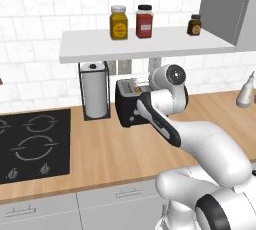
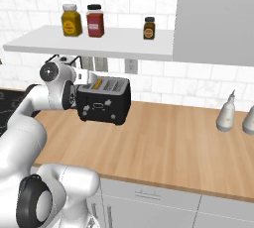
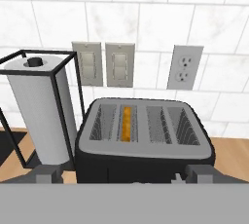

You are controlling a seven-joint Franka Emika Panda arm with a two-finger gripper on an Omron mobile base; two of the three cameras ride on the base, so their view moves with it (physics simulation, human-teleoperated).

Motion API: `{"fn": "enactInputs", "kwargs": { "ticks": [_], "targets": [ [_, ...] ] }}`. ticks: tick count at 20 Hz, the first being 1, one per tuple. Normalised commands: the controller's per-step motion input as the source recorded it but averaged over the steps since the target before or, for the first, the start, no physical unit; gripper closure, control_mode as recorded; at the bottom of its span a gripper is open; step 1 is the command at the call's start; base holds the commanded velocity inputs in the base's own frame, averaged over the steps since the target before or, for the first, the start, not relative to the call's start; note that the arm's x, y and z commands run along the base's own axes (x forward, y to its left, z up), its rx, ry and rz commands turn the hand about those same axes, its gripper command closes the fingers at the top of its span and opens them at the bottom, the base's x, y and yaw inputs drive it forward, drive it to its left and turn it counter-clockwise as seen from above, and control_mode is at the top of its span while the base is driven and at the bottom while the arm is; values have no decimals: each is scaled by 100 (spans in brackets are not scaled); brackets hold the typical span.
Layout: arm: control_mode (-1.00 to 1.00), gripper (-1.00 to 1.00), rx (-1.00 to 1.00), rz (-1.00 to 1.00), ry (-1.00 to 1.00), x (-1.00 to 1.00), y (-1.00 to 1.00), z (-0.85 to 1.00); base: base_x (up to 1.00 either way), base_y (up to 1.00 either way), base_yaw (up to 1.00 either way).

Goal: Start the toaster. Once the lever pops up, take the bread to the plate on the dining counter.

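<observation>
The toaster [image 2: 104, 101] sits on the wooden worktop [image 2: 168, 142] against the tiled wall, and everything else is easiest to place from it. One slice of bread [image 3: 126, 123] stands on edge, sunk deep in one of its slots, second from the left as the hand camera looks down; only its orange-brown top crust shows. I count four mesh-lined openings on top, and the other three look bare.

The gripper [image 3: 125, 178] hovers in front of the toaster, below its top edge. Its two dark fingertips [image 3: 48, 174] stand wide apart at either side of the toaster's front, holding nothing.

The bread, I'd judge, is light, thin and fairly stiff once toasted, yet crumbly, so a hard squeeze could crack it. The sensible hold is across its flat faces near the top crust, once it rises clear of the slot. As it sits now there is little to grip.

Beside the toaster, toward the black hob [image 1: 34, 144], stands one paper towel roll [image 1: 94, 90] in a wire holder. On the wall behind it are two switch plates [image 3: 103, 64] and one socket [image 3: 184, 67]. On the shelf [image 2: 99, 42] above it stand three jars [image 2: 95, 21]. Further along the worktop, away from the hob, stand two pale bottles [image 2: 225, 114].
</observation>
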Motion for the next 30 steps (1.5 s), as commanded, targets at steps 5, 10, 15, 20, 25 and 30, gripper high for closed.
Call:
{"fn": "enactInputs", "kwargs": {
  "ticks": [5, 10, 15, 20, 25, 30],
  "targets": [
    [-100, -100, 0, 0, 0, 0, 0, 0, 0, 0, 0],
    [-100, -100, 0, 0, 0, 0, 0, 0, 0, 0, 0],
    [-100, -100, 0, 0, 0, 0, 0, 0, 0, 0, 0],
    [-100, -100, 0, 0, 0, 0, 0, 0, 0, 0, 0],
    [-100, -100, 0, 0, 0, 0, 0, 0, 0, 0, 0],
    [-100, -100, 0, 0, 0, 0, 0, 0, 0, 0, 0]
  ]
}}
